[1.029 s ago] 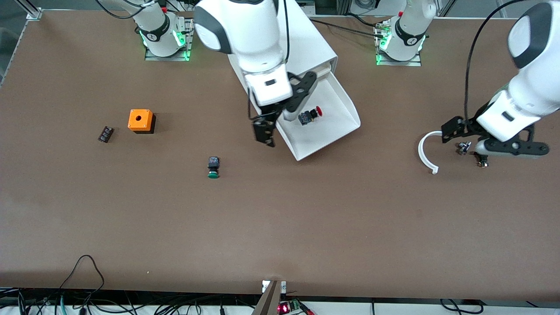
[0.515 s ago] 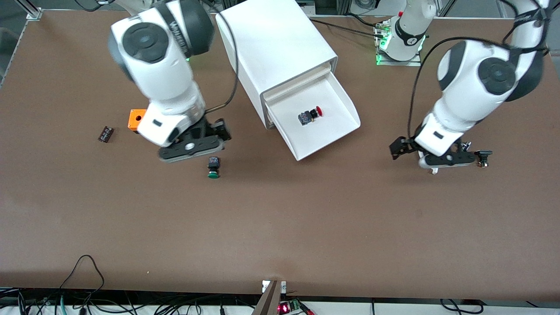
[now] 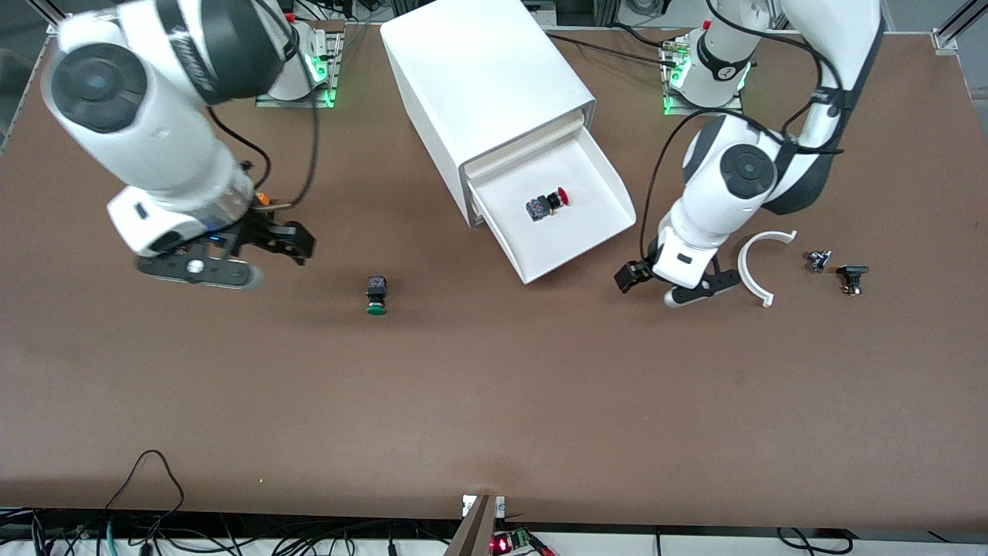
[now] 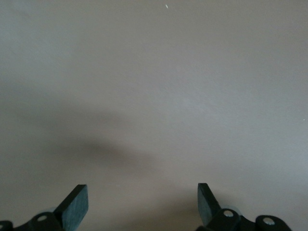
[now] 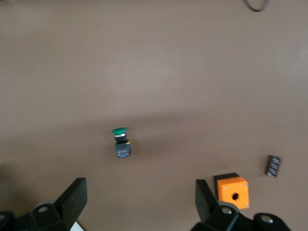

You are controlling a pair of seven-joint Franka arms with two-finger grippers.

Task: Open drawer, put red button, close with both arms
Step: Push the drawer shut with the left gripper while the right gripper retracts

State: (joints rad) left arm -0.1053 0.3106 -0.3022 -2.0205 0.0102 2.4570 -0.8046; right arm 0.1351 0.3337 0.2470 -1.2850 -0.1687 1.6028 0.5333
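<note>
The drawer (image 3: 577, 251) stands pulled out of the white cabinet (image 3: 482, 77). The red button (image 3: 546, 205) lies on its side on the drawer floor. My right gripper (image 3: 296, 245) is open and empty, over the table between the orange box and the green button; its fingers (image 5: 72, 195) stand wide apart. My left gripper (image 3: 629, 276) is open and empty, low over the table beside the drawer's front corner at the left arm's end. The left wrist view shows its spread fingers (image 4: 77, 202) over bare table.
A green button (image 3: 376, 297) lies on the table, also seen in the right wrist view (image 5: 121, 142). An orange box (image 5: 232, 191) and a small black part (image 5: 273, 165) lie toward the right arm's end. A white curved piece (image 3: 752, 270) and two small parts (image 3: 818, 260), (image 3: 851, 276) lie toward the left arm's end.
My right gripper has swung away from the drawer toward the right arm's end of the table. My left gripper has moved from the small parts toward the drawer. The red button has stayed put.
</note>
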